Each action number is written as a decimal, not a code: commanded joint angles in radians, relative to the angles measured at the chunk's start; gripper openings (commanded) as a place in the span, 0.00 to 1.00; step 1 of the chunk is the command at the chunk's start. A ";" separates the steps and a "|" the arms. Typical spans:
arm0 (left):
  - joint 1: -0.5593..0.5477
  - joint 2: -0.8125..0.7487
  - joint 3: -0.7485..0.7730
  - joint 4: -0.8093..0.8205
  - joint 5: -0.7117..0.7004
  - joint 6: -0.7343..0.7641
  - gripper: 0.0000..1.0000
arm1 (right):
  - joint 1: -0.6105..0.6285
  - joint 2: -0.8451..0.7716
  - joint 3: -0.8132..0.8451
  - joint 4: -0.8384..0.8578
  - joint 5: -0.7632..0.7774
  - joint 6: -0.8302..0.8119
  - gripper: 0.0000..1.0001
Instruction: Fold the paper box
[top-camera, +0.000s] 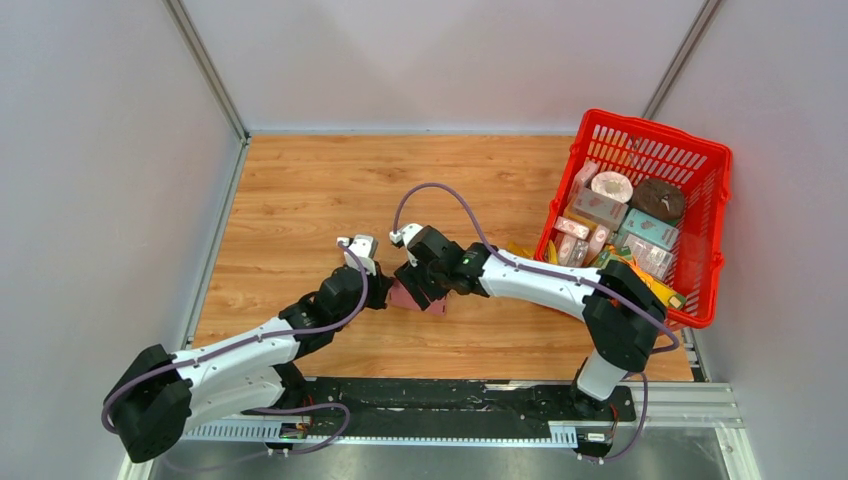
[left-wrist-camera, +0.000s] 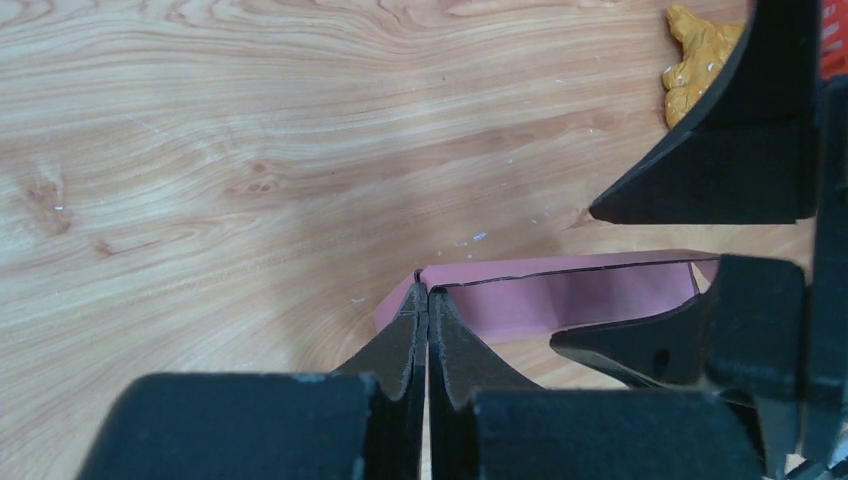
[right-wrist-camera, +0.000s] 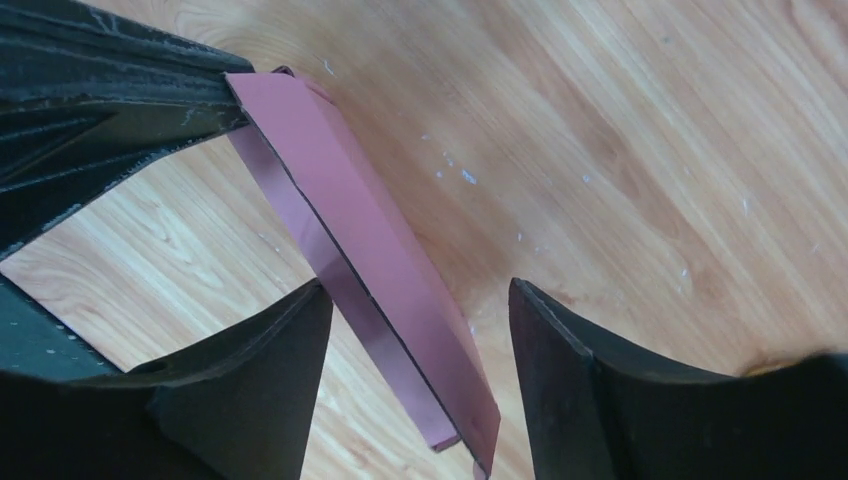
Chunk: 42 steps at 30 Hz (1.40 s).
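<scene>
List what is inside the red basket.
Printed cartons, a white roll, a dark round object and small pink packets, packed close. Whatever lies beneath them is covered, as is the basket floor; the right arm hides its near corner.

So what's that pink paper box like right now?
The paper box is plain pink thin card, only partly folded, with creased panels and a dark cut edge. It is held above the wooden table. The left gripper pinches one corner with shut jaws; the right gripper straddles its long panel, jaws open.
</scene>
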<state>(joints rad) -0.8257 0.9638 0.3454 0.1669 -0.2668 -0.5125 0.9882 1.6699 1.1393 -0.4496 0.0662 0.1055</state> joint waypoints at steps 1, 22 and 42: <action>-0.012 0.030 -0.017 -0.161 0.011 -0.061 0.00 | -0.002 -0.027 0.060 -0.156 0.021 0.181 0.71; -0.036 0.055 -0.016 -0.161 -0.023 -0.090 0.00 | -0.106 -0.230 -0.026 -0.230 -0.129 0.343 0.47; -0.050 0.027 -0.023 -0.161 -0.034 -0.090 0.00 | -0.106 -0.159 0.002 -0.162 -0.126 0.312 0.11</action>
<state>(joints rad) -0.8600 0.9707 0.3523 0.1520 -0.3347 -0.5900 0.8864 1.5135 1.1103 -0.6708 -0.0364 0.4057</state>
